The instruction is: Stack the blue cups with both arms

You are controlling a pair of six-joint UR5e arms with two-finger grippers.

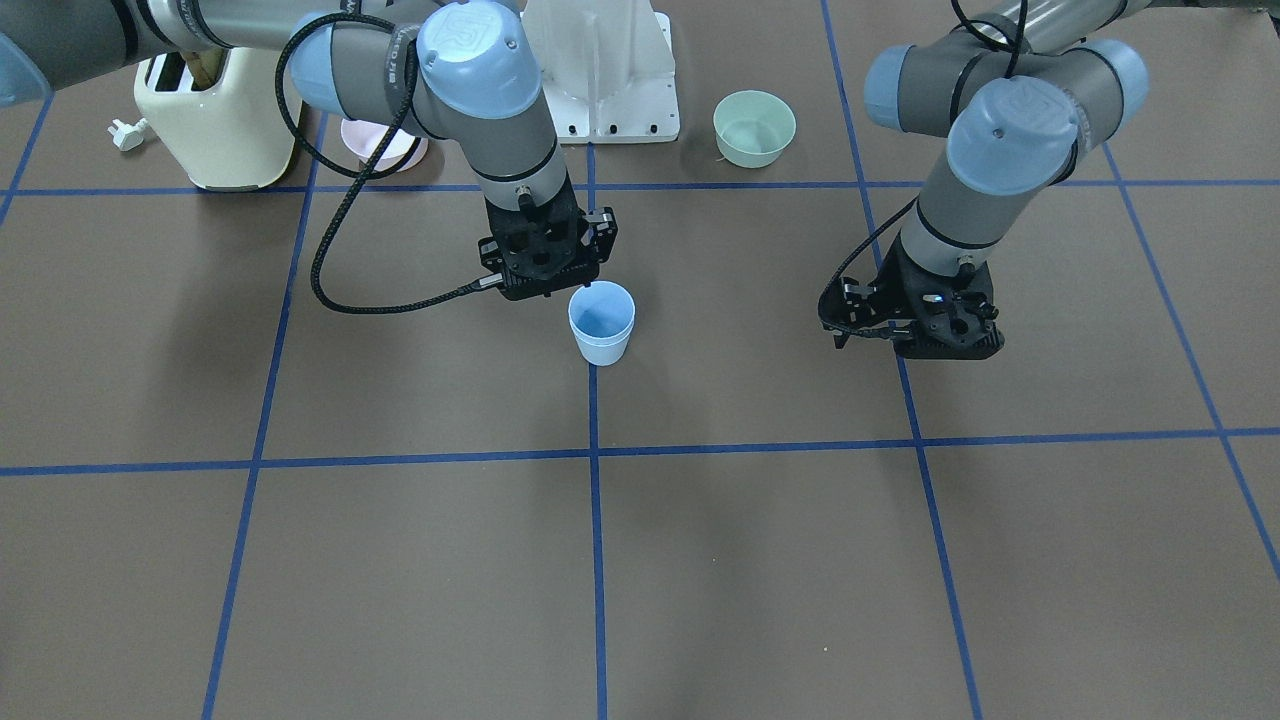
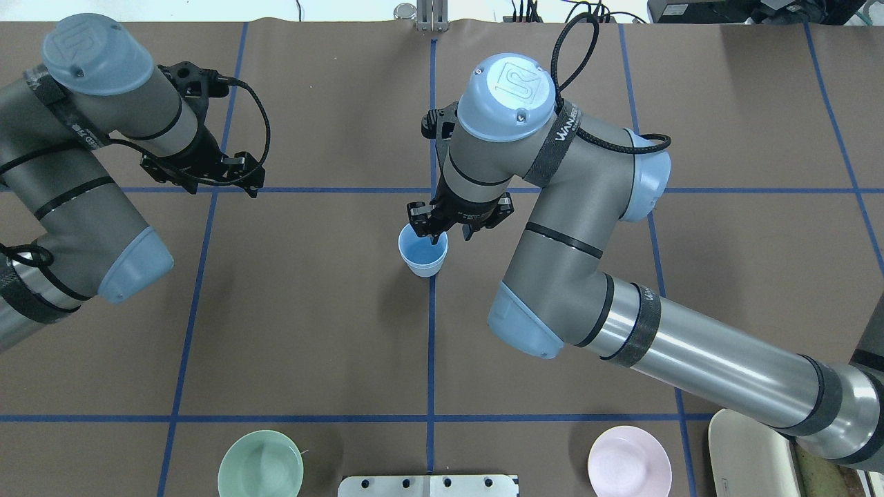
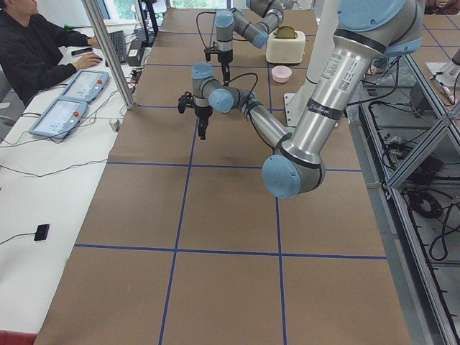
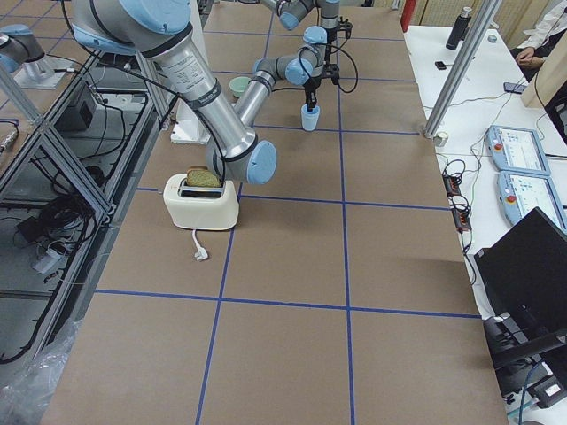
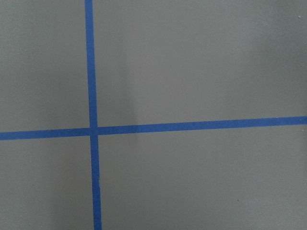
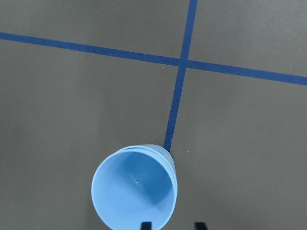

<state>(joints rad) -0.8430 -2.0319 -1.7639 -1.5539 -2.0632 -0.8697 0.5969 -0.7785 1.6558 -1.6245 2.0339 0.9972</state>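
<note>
A light-blue cup (image 1: 601,322) stands upright on a blue tape line near the table's middle (image 2: 423,252). In the right wrist view it (image 6: 134,191) shows a double rim, so the two blue cups appear nested. My right gripper (image 1: 580,291) hangs right over the rim (image 2: 442,239). Its fingertips (image 6: 145,224) are apart, one over the cup's inside and one outside the wall, not pinching it. My left gripper (image 1: 925,345) hovers above bare table well off to the side (image 2: 204,181), holding nothing. Its wrist view shows only tape lines.
A mint-green bowl (image 1: 754,127) and a pink bowl (image 2: 629,464) sit near the robot's base. A cream toaster (image 1: 215,120) with its plug stands by the right arm. The white pedestal (image 1: 610,70) is at the base. An operator (image 3: 29,50) sits beside the table.
</note>
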